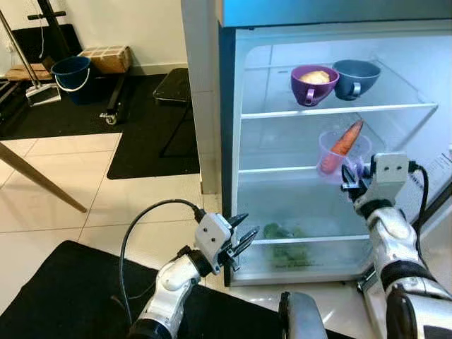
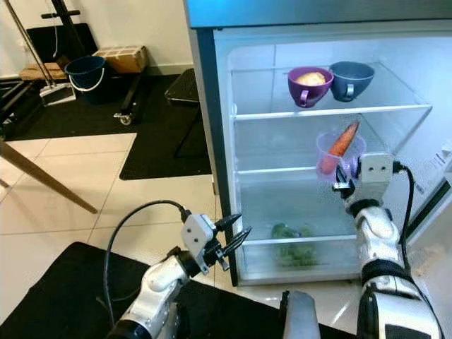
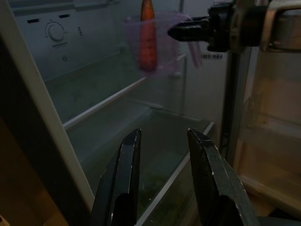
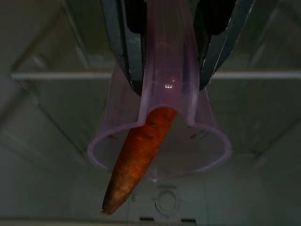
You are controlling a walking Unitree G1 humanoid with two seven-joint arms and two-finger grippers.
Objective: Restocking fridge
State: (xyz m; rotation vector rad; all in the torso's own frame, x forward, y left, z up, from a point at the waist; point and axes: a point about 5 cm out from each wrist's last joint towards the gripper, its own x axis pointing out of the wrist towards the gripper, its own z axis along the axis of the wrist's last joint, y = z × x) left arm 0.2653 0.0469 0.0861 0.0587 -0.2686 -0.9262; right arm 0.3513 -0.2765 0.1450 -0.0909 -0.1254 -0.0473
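Two black fingers of the right gripper [image 4: 169, 56] clamp the handle of a clear purple cup [image 1: 341, 153], one finger on each side of the handle, with the cup's round mouth beyond the fingertips. A carrot [image 1: 343, 141] stands tilted in the cup, its narrow end sticking out past the rim. From the head camera the cup hangs inside the open fridge [image 1: 212, 106], in the space between the top glass shelf [image 1: 339, 111] and the middle shelf [image 1: 275, 170], toward the right side, held up off the glass. On the top shelf a purple mug [image 1: 313, 83] with something pale yellow inside touches a blue-grey mug [image 1: 355, 77]. Below, leafy greens [image 1: 286, 244] show blurred through the drawer front, so their kind is hard to tell. The right wrist view gives the grip close up, but the fridge interior behind is dim. The left gripper [image 1: 239, 236] sits low by the fridge's lower left edge, its fingers spread apart and holding nothing; its wrist view looks up at the cup and carrot from the side, with a round dial [image 3: 55, 31] on the back wall that the head views do not give. A blue bucket [image 1: 70, 74] and a cardboard box [image 1: 106, 58] stand on the floor far to the left. The fridge's right edge and door are cut off in the head views.
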